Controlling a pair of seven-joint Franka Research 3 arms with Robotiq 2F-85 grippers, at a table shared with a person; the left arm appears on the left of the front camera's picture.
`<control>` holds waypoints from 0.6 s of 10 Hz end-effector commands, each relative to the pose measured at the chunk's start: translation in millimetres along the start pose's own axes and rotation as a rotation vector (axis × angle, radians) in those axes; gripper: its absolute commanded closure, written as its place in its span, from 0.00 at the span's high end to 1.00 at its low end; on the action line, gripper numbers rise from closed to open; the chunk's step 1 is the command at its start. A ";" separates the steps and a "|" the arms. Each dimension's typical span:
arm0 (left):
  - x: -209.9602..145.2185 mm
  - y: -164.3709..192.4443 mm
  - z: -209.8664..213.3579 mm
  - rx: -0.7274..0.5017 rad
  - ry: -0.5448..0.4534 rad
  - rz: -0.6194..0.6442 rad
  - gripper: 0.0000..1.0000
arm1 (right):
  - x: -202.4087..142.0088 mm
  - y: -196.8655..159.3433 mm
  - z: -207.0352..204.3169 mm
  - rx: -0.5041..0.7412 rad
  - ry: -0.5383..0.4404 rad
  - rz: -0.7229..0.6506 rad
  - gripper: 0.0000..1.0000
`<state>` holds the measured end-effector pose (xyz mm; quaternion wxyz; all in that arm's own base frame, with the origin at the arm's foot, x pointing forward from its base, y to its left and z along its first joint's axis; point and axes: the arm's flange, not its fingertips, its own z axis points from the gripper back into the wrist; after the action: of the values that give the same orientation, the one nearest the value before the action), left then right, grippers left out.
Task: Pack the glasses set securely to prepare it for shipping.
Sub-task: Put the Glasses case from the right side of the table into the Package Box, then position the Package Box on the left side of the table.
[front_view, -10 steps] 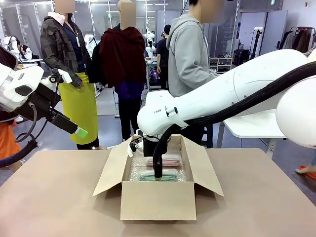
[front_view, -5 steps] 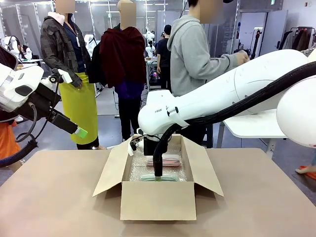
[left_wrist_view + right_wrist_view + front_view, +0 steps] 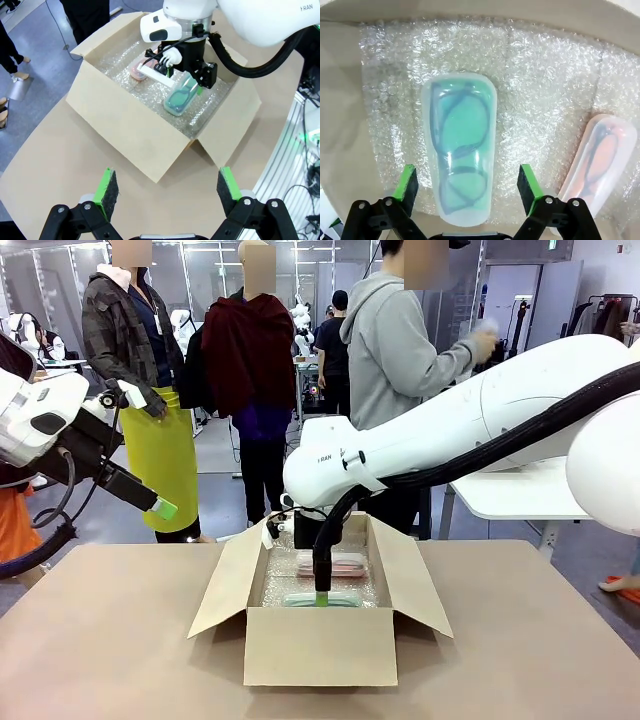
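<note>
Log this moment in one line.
right gripper: open, astride mint case | pink case: beside it, in box | left gripper: open, clear of box

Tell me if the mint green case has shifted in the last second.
Yes. The mint green case lies a little lower than it did, just behind the cardboard box's front wall.

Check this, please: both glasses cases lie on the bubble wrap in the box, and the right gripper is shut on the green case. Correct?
No: the right gripper is open, not gripping the green case, as the right wrist view shows. The rest is right.
</note>
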<state>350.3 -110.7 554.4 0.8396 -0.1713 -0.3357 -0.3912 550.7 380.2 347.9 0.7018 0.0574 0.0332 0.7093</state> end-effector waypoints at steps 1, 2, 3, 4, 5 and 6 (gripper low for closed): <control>-0.3 0.8 0.9 -0.010 -0.016 0.001 1.00 | 4.6 3.0 -1.5 0.002 0.001 0.022 1.00; -0.3 0.8 0.9 -0.010 -0.016 0.001 1.00 | 4.6 3.0 -1.5 0.002 0.001 0.022 1.00; -0.3 0.8 0.9 -0.010 -0.016 0.001 1.00 | 4.6 3.0 -1.5 0.002 0.001 0.022 1.00; -0.3 0.8 0.9 -0.010 -0.016 0.001 1.00 | 4.6 3.0 -1.5 0.002 0.001 0.022 1.00; -0.3 0.8 0.9 -0.010 -0.016 0.001 1.00 | 4.6 3.0 -1.5 0.002 0.001 0.022 1.00; -0.3 0.8 0.9 -0.010 -0.016 0.001 1.00 | 4.6 3.0 -1.5 0.002 0.001 0.022 1.00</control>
<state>350.3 -110.7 554.4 0.8396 -0.1713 -0.3357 -0.3912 548.0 384.1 346.2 0.6989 0.0596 0.0342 0.7120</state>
